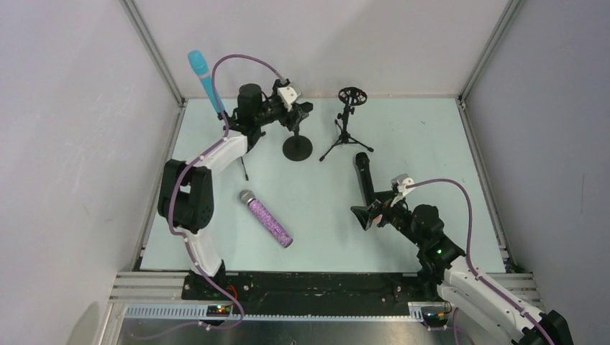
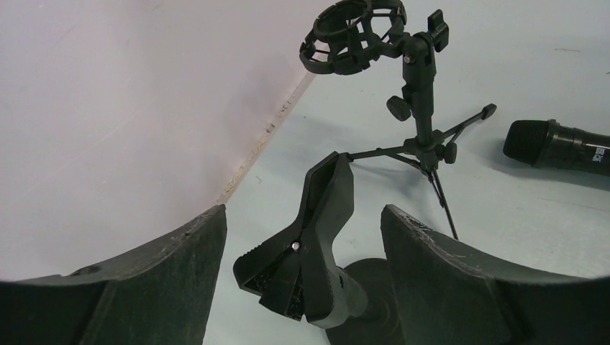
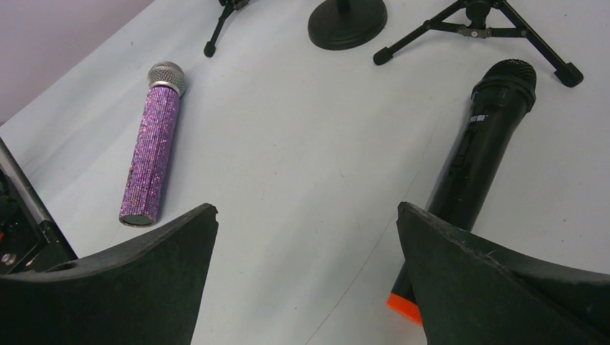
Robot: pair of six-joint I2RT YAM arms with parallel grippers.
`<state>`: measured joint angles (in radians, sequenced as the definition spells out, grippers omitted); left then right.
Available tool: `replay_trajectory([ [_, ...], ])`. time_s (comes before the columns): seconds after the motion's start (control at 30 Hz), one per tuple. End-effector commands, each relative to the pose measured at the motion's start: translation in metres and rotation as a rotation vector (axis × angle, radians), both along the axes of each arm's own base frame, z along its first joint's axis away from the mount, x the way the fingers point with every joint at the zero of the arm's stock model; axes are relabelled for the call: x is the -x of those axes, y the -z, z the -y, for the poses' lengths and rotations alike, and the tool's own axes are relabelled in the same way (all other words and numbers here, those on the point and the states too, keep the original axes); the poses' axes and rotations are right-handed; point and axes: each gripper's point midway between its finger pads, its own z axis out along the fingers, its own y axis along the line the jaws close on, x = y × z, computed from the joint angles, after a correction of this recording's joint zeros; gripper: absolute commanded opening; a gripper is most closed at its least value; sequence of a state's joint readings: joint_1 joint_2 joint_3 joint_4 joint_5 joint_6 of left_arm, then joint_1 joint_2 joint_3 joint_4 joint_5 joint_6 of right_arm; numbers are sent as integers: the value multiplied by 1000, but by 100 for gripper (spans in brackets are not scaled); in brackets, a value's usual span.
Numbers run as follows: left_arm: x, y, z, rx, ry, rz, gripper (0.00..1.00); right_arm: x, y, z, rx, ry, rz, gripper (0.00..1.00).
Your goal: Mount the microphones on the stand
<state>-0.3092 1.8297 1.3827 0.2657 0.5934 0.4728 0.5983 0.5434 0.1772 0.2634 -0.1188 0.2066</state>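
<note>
Microphones, nearest first: purple glitter microphone (image 1: 270, 221) flat on the desk (image 1: 431, 144) toward the near-left corner, untouched. Then black microphone (image 1: 365, 180) flat toward the near-right corner, tail end lying between the spread, released fingers of the right hand (image 1: 368, 215), close by one finger, not gripped. Farthest, turquoise microphone (image 1: 204, 80) already up in a small stand (image 1: 244, 169) at the far-left corner. Left hand (image 1: 301, 109) near the far edge, likewise released, straddling the spring clip (image 2: 316, 237) of the round-base stand (image 1: 297, 147), no contact visible.

For the step, probably:
- Centre the right hand over the black barrel before closing.
- Grip mid-body, not the tail.
- Squeeze the clip's handles squarely with the left.
- Keep the base from tipping.

Only in the left wrist view: clip framed between the fingers, plus the shock-mount tripod stand (image 2: 421, 93) in detail. In the right wrist view and from above: orange end (image 3: 403, 305). Only from above: turquoise microphone.
</note>
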Motion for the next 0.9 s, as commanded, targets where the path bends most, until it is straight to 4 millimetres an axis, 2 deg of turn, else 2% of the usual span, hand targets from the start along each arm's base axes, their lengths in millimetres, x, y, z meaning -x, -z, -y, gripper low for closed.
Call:
replay_trajectory([
  [0.0, -10, -19, 3, 14, 64, 67, 78, 1, -1, 1, -5, -6, 15, 100],
  [0.1, -10, -15, 9, 35, 108, 41, 66, 0, -1, 3, -8, 0, 20, 99],
  [0.23, -11, -14, 14, 51, 132, 24, 44, -2, -1, 5, -8, 5, 21, 100],
  [0.3, -11, -12, 14, 52, 136, 18, 37, -3, 0, 5, -9, 2, 17, 100],
  [0.4, -10, -9, 13, 48, 133, 16, 33, -3, -1, 5, -10, 1, 15, 99],
  [0.53, -6, -9, 13, 39, 139, 24, 12, -4, -2, 6, -12, 4, 19, 100],
  [0.57, -4, -8, 12, 37, 142, 23, 3, -4, -2, 6, -12, 5, 20, 100],
  [0.6, -2, -12, 12, 38, 145, 29, 1, -4, -2, 6, -13, 6, 22, 99],
  [0.77, 13, -19, 10, 35, 170, 48, 0, -6, -3, 4, -13, -3, 24, 100],
  [0.87, 26, -30, 10, 43, 193, 61, 0, -7, -4, 2, -13, -9, 22, 99],
])
